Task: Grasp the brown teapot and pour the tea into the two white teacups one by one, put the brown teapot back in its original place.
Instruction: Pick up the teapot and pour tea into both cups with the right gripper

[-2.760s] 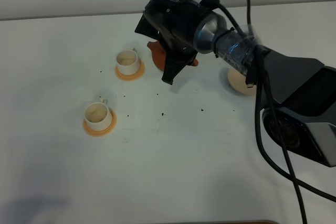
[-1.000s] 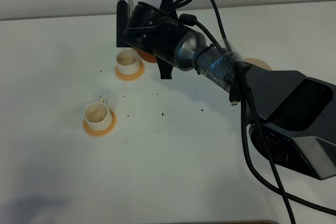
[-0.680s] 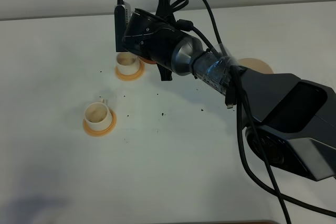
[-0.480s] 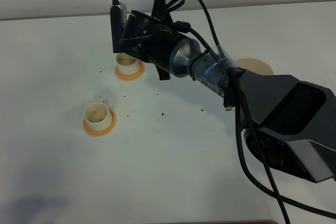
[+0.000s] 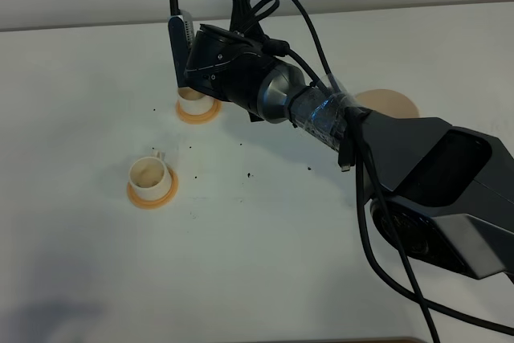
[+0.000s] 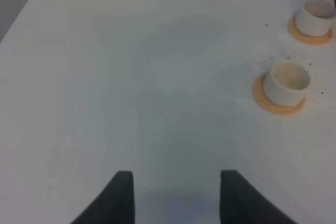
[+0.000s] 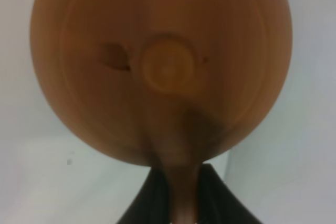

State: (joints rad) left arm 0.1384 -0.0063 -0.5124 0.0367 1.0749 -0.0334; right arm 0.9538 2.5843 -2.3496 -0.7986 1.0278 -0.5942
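White tabletop (image 5: 265,263), flecked with a few dark specks, filled the high view. The right arm (image 5: 321,114) stretched from the lower right to the upper centre-left. There its wrist hid the brown teapot (image 7: 157,51), which the right wrist camera saw lid-on, filling the frame. A pale beige disc (image 5: 390,102) lay bare right of centre, well apart from the pot. One white teacup (image 5: 151,174) sat on its orange saucer at mid-left, its inside pale tan; whether that was tea could not be told. The other teacup (image 5: 192,103) stood just under the wrist, its contents hidden.

The right gripper (image 7: 180,200) was clamped on the teapot's straight handle. The left gripper (image 6: 176,198) hung over bare table with jaws wide, holding nothing.
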